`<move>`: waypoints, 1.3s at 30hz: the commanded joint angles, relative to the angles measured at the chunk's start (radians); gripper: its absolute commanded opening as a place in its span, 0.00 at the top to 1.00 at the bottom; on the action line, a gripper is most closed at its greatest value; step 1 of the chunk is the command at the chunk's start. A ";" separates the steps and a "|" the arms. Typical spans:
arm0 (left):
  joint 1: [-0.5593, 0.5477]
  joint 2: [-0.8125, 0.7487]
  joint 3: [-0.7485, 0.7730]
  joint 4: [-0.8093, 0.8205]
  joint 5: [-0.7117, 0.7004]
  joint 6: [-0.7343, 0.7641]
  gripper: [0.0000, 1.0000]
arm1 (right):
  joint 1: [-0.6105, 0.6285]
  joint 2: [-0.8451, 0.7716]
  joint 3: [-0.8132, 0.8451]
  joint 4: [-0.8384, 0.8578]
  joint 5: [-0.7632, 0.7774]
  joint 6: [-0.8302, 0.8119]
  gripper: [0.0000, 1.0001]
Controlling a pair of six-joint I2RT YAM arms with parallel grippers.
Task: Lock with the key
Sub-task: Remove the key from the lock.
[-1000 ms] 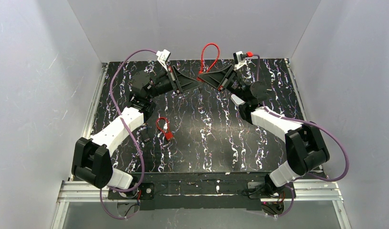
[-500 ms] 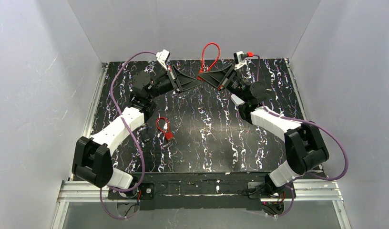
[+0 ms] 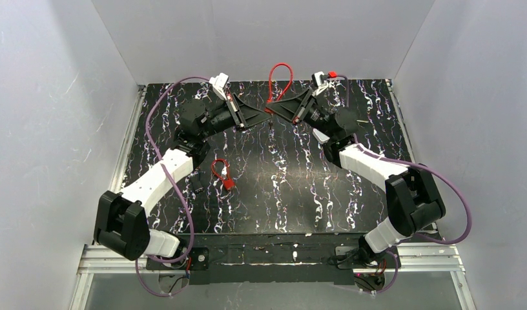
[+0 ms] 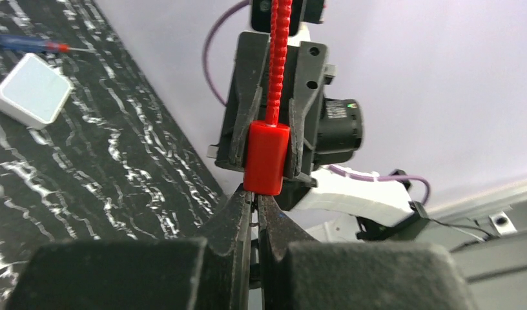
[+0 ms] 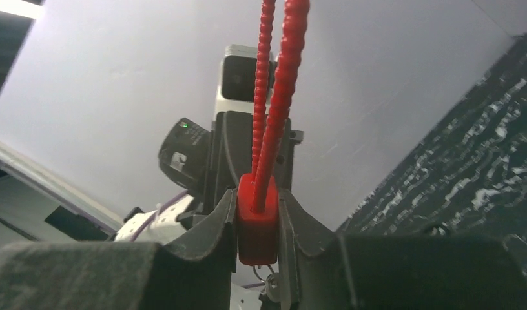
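So, starting at the right pincer [image 5: 258, 208]: it's clamped on the red lock [image 4: 266, 157], one finger on each side of the little red body. It holds the lock up in the air, well above the surface [image 3: 280, 194]. The lock's beaded red cable [image 5: 281, 97] comes out of the top of the body and loops upward.

The left pincer [image 4: 252, 200] comes at it from the opposite side. Its fingers are pinched tight together, with the tips right under the bottom end of the lock body, touching it or as good as. Whether the key is squeezed between those tips, we honestly can't tell, the gap's too thin and dark. In the right wrist view we do see a tiny metallic bit [image 5: 271, 283] just below the lock, but it's too small to call.

From above, the two pincers meet nose to nose near the far edge of the surface, about mid-width, both arms angled inward.

Further out, a second red lock [image 3: 228, 184] with its own cable lies flat on the surface, well apart from the held one and nearer the left arm. A small white block [image 4: 30, 90] sits on the surface by the right arm, and a thin blue-and-red tool [image 4: 28, 44] lies just past it.
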 commanded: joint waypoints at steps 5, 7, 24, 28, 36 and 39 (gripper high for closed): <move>-0.032 -0.025 0.049 -0.459 -0.077 0.263 1.00 | -0.005 -0.003 0.259 -0.717 0.107 -0.331 0.99; -0.035 -0.018 0.060 -0.507 -0.096 0.289 1.00 | -0.006 0.005 0.282 -0.763 0.125 -0.342 0.99; -0.066 -0.035 -0.106 -0.013 0.093 -0.051 1.00 | -0.041 0.017 0.043 0.126 0.108 0.123 0.99; -0.088 -0.052 -0.125 -0.016 0.105 -0.017 1.00 | -0.051 0.003 0.053 0.060 0.093 0.077 0.99; -0.109 -0.069 -0.172 -0.117 0.113 0.072 1.00 | -0.103 0.035 0.151 -0.141 0.029 -0.067 0.99; -0.119 -0.084 -0.206 -0.126 0.120 0.077 1.00 | -0.105 0.049 0.180 -0.137 -0.002 -0.096 0.99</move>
